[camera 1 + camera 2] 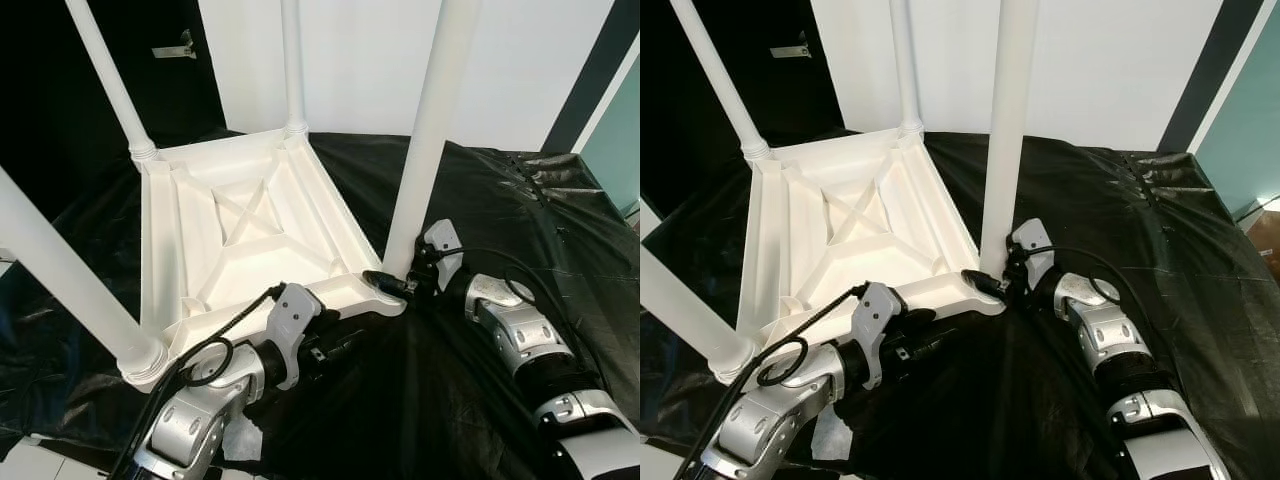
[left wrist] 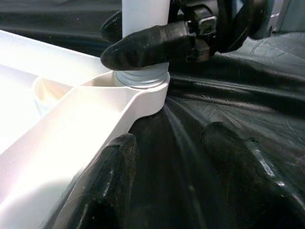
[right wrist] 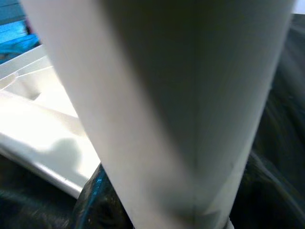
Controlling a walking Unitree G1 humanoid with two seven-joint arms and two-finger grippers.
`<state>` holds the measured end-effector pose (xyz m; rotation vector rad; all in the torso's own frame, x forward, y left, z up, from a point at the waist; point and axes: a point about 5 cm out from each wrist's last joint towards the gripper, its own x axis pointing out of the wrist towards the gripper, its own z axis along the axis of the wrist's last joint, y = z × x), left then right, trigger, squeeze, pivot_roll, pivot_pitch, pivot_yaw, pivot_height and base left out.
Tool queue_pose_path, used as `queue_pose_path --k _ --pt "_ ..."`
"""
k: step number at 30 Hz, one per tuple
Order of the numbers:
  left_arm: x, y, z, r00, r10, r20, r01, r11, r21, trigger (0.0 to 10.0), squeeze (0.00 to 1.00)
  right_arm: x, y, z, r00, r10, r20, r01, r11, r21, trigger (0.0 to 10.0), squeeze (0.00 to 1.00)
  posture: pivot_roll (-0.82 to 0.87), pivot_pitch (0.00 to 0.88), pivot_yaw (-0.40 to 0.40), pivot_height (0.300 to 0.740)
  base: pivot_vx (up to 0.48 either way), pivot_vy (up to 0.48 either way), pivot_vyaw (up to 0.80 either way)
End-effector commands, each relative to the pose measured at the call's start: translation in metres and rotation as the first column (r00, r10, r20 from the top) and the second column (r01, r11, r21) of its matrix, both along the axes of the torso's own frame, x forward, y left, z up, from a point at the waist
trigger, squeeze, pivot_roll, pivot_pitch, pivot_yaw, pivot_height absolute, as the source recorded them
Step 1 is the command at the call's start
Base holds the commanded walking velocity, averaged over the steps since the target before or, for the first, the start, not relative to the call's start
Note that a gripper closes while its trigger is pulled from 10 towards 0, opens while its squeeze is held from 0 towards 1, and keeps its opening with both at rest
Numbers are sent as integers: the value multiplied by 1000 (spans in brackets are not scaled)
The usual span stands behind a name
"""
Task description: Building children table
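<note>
A white children's table point(image 1: 240, 230) lies upside down on a black sheet, with its legs pointing up. My right gripper point(image 1: 395, 283) is shut on the base of the near right leg point(image 1: 425, 140), just above its corner socket. That leg point(image 3: 181, 95) looms very close in the right wrist view. The left wrist view has one right finger point(image 2: 143, 45) wrapped across the leg. My left gripper point(image 2: 171, 181) is open, low beside the table's near rim point(image 2: 86, 138), with only black sheet between its fingers. It sits under that rim point(image 1: 335, 345), left of the held corner.
Three more legs rise from the other corners: near left point(image 1: 60, 270), far left point(image 1: 110, 80) and far point(image 1: 292, 65). The crumpled black sheet point(image 1: 500, 200) spreads right. A white wall point(image 1: 380, 60) stands behind, a teal panel point(image 1: 620, 130) at the right, and a white scrap point(image 1: 240, 440) below my left arm.
</note>
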<state>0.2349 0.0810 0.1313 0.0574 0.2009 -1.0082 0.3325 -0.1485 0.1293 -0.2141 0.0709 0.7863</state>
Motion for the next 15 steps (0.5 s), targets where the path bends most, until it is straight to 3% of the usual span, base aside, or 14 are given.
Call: queue_pose_path --k 1,5,15 --pt "-3 3 -2 1000 2 -8 -2 1000 13 10000 0 -5 -10 -18 989 -140 -49 137 989 -57 10000 0 -2 0 -25 740 0 0 0" --pt "-4 3 -3 1000 5 -15 -5 1000 11 10000 0 -8 -8 -22 969 -241 -54 239 970 -39 10000 0 -2 0 -28 740 0 0 0" --pt "-6 1 -5 1000 -10 -29 10 1000 4 10000 0 -24 18 -33 844 -531 -73 533 845 25 10000 0 -21 0 -22 740 0 0 0"
